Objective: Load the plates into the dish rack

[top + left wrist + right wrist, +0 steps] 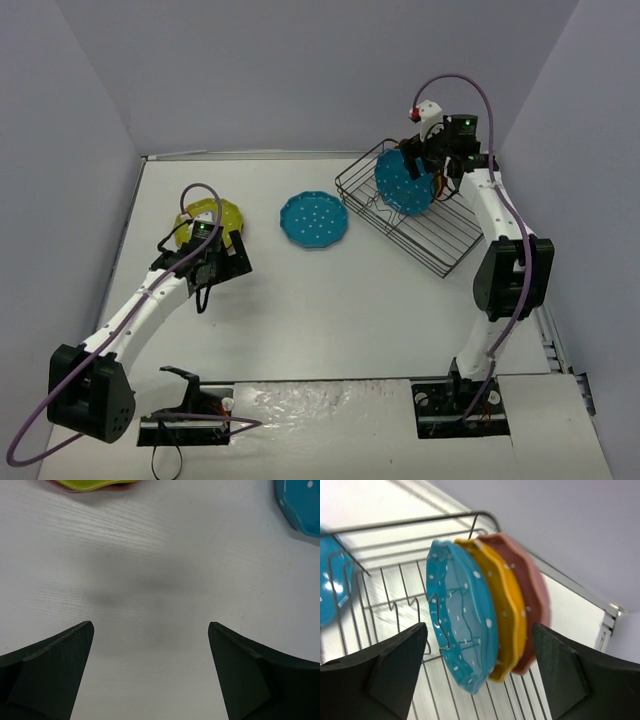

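Now 3 plates (465, 622) in rack (440, 235); 1 teal plate (313, 220), 2 stacked plates (215, 212) on tbl (330, 320).

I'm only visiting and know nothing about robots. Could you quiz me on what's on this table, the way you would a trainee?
1. True or false: a teal polka-dot plate, an orange scalloped plate and a pink scalloped plate stand on edge in the black wire dish rack.
2. What colour is the round dotted plate lying flat alone mid-table? A pink, B teal blue, C orange.
3. What does the left gripper hold?
Key: 1 true; 2 B; 3 nothing, its jaws are open.
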`<state>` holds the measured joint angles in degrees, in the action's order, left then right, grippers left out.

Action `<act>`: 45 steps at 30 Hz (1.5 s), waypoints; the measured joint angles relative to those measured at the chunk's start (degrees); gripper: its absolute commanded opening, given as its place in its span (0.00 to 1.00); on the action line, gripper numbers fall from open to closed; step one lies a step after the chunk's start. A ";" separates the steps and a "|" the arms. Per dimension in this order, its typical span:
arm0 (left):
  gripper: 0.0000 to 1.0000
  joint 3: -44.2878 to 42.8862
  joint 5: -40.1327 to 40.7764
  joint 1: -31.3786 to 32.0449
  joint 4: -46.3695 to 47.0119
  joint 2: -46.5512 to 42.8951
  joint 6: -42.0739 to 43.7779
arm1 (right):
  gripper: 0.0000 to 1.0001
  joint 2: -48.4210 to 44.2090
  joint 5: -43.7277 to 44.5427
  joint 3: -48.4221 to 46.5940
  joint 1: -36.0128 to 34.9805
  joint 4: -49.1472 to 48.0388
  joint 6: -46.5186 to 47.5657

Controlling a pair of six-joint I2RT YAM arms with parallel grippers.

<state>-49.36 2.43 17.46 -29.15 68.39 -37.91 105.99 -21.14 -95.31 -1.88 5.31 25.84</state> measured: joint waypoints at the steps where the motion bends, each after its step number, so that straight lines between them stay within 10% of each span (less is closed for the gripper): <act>1: 0.97 -0.69 -0.29 0.02 0.44 1.25 -0.67 | 0.89 -1.76 0.56 0.20 0.05 -0.07 -1.79; 17: 0.97 -23.30 -2.41 3.97 3.07 29.39 -7.96 | 1.00 -33.97 5.33 21.85 0.82 -3.93 -40.33; 27: 0.91 -36.44 -0.23 6.88 2.05 45.27 -12.31 | 1.00 -48.01 3.85 37.27 0.82 -2.93 -45.32; 45: 0.40 -45.17 4.73 8.29 -1.53 54.19 -15.85 | 1.00 -56.32 0.22 44.39 0.64 -0.46 -45.74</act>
<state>-94.53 7.16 25.75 -30.68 122.57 -53.76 49.67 -20.92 -50.92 -1.23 4.85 -19.90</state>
